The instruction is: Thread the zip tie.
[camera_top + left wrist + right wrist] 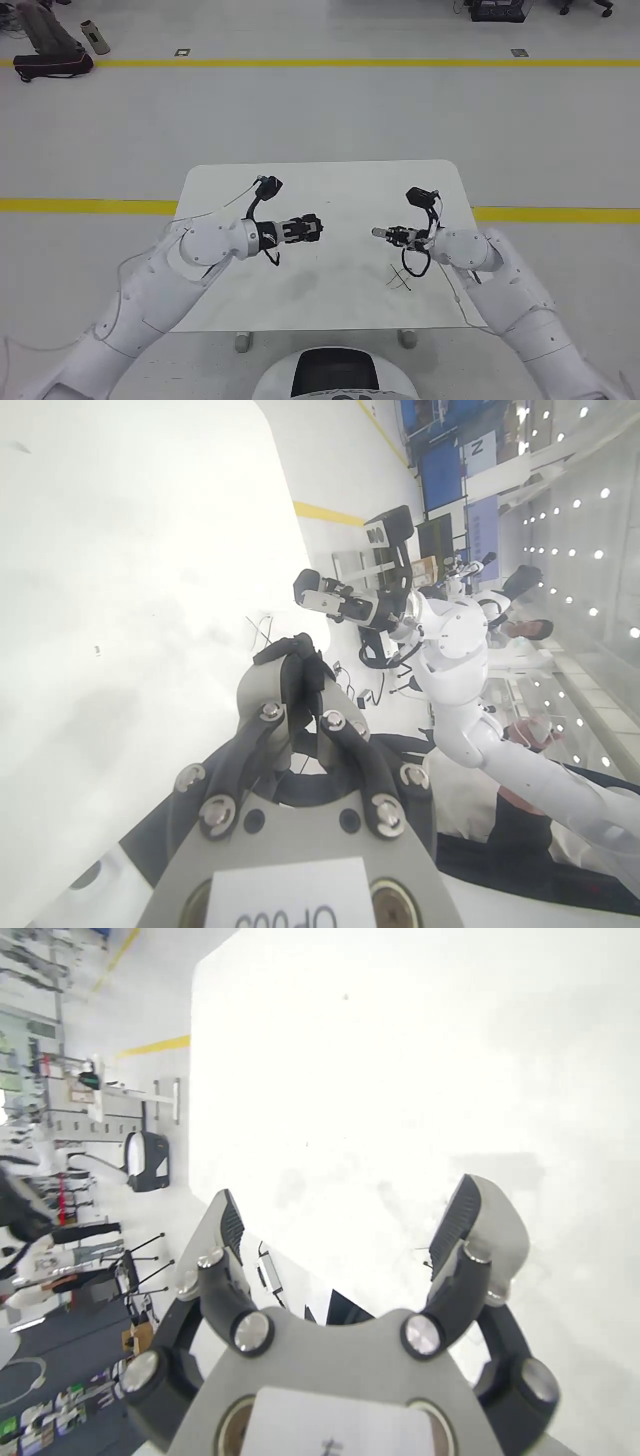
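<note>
Spanning the top view is a pale grey floor (pixel 330 115) w/ two yellow lines (pixel 330 63) across it, one far off and one passing behind the worktop. At the far left corner a black bag (pixel 45 52) and a small grey container (pixel 95 37) lie on the floor, well apart from the worktop. The wrist views show an open hall w/ racks, blue panels and rows of ceiling lights.

The white worktop (pixel 320 185) has rounded corners and faint grey scuffs near the middle.

Both arms extend over it from the robot's side, tips facing each other near the centre but apart. The L end effector (pixel 318 228) has its black pads (pixel 295 680) pressed together. The R end effector (pixel 380 233) is spread wide, ribbed pads (pixel 457 1215) well apart w/ bare worktop btwn them.

The zip tie (pixel 400 277) shows as thin dark strands crossing. It lies flat on the robot's right half of the worktop, near the R end effector on its robot-ward side, held by neither.
</note>
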Tool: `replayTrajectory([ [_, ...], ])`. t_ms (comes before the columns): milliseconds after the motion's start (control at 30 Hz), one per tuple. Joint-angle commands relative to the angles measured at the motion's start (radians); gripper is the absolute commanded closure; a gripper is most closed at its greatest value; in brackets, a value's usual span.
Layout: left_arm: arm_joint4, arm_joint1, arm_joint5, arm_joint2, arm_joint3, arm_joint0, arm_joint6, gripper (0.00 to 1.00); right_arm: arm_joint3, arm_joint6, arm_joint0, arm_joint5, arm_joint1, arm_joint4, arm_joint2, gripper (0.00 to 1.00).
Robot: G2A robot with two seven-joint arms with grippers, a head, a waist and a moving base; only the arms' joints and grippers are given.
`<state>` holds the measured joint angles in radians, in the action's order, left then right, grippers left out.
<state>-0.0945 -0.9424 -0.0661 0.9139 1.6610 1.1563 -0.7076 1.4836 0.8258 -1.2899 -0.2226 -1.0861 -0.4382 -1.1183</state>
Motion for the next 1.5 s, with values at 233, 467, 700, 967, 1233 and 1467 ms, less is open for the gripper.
replayTrajectory([
  [233, 0.013, -0.006, -0.021, -0.019, -0.002, -0.009, 0.007, 1.0, -0.036, -0.011, 0.031, -0.117, -0.02, -0.054, 0.034, 0.0],
  [467, 0.013, -0.006, -0.021, -0.019, -0.002, -0.009, 0.007, 1.0, -0.033, -0.026, 0.026, -0.117, -0.021, -0.062, 0.038, 0.0],
  [700, 0.013, -0.006, -0.021, -0.019, -0.002, -0.009, 0.007, 1.0, -0.058, -0.076, -0.01, -0.117, -0.057, -0.153, 0.028, 0.0],
  [967, 0.013, -0.006, -0.021, -0.019, -0.002, -0.009, 0.007, 1.0, -0.003, -0.065, -0.086, -0.117, -0.138, -0.34, -0.077, 0.0],
  [1233, 0.013, -0.006, -0.021, -0.019, -0.002, -0.009, 0.007, 1.0, 0.112, 0.081, -0.167, -0.117, -0.248, -0.532, -0.19, 0.0],
  [1467, 0.013, -0.006, -0.021, -0.019, -0.002, -0.009, 0.007, 1.0, 0.124, 0.09, -0.171, -0.117, -0.255, -0.544, -0.194, 0.0],
])
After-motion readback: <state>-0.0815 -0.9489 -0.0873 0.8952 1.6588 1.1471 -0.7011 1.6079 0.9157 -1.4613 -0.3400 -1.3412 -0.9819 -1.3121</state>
